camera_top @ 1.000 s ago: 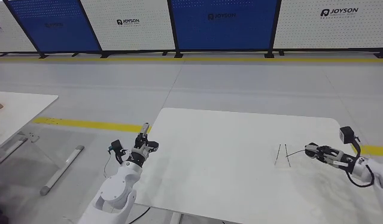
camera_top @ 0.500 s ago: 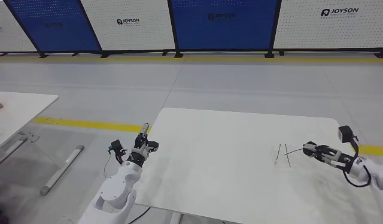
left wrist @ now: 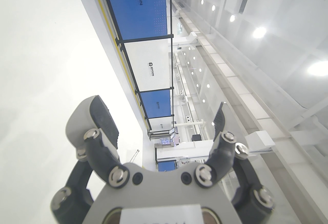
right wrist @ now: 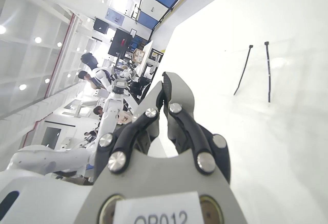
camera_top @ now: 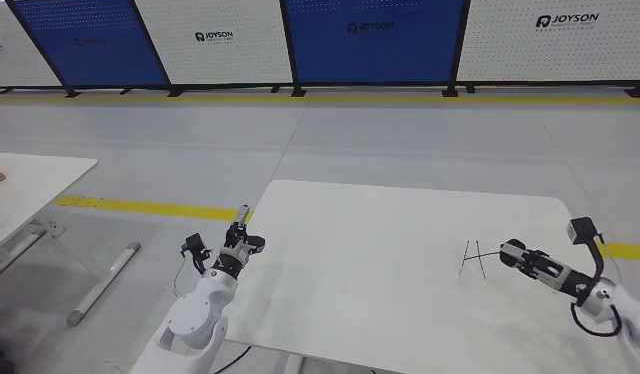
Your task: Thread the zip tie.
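Note:
Two black zip ties [camera_top: 470, 258] lie side by side on the white table [camera_top: 370, 264], near its right end. In the right wrist view both ties [right wrist: 243, 71] rest flat with their heads pointing away from my right gripper [right wrist: 162, 89]. That gripper is shut with a thin dark strand between its fingers. In the top view my right gripper [camera_top: 504, 254] sits just to the right of the ties, apart from them. My left gripper [left wrist: 164, 114] is open and empty, held at the table's left edge [camera_top: 240, 219]. Far across the table the ties [left wrist: 135, 155] look tiny in the left wrist view.
Blue and white pegboard panels [camera_top: 370, 29] stand behind a yellow floor line beyond the table. Another white table [camera_top: 35, 179] stands at the far left. The table's surface between the two arms is bare.
My right gripper has moved slightly closer to the zip ties. The thin strand seen between it and the ties earlier is still there. The left arm has not moved.

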You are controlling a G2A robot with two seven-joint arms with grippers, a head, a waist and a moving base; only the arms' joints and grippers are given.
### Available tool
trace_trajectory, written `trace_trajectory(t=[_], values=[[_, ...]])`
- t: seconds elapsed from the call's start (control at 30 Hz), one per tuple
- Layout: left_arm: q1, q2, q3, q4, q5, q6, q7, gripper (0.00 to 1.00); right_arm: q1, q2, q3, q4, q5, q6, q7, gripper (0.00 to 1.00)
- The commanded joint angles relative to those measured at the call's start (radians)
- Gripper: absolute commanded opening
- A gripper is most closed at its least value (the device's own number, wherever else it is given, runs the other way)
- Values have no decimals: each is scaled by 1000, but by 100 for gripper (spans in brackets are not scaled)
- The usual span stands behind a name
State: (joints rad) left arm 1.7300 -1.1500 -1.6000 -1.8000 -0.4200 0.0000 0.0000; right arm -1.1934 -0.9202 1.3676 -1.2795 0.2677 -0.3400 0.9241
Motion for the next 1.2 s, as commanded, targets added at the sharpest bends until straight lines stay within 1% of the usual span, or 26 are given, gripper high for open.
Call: trace_trajectory(t=[0.0, 0.07, 0.13, 0.27, 0.4, 0.43, 0.6, 1.07, 1.1, 1.17], values=[[0, 0, 0, 0, 0, 0, 0, 100, 0, 0, 0, 0, 0, 0, 0, 0], [0, 0, 0, 0, 0, 0, 0, 100, 0, 0, 0, 0, 0, 0, 0, 0], [0, 0, 0, 0, 0, 0, 0, 100, -16, -1, -3, -11, -8, 0, -21, 0], [0, 0, 0, 0, 0, 0, 0, 100, -56, -1, 15, -61, -3, 0, -53, 0], [0, 0, 0, 0, 0, 0, 0, 100, -104, -3, 27, -141, 10, 0, -55, 0], [0, 0, 0, 0, 0, 0, 0, 100, -121, -4, 25, -168, 6, 0, -62, 0], [0, 0, 0, 0, 0, 0, 0, 100, -187, -11, 14, -257, -20, 0, -118, 0], [0, 0, 0, 0, 0, 0, 0, 100, -190, -12, 14, -261, -18, 0, -119, 0], [0, 0, 0, 0, 0, 0, 0, 100, -192, -12, 13, -262, -22, 0, -123, 0], [0, 0, 0, 0, 0, 0, 0, 100, -204, -17, -6, -275, -46, 0, -166, 0]])
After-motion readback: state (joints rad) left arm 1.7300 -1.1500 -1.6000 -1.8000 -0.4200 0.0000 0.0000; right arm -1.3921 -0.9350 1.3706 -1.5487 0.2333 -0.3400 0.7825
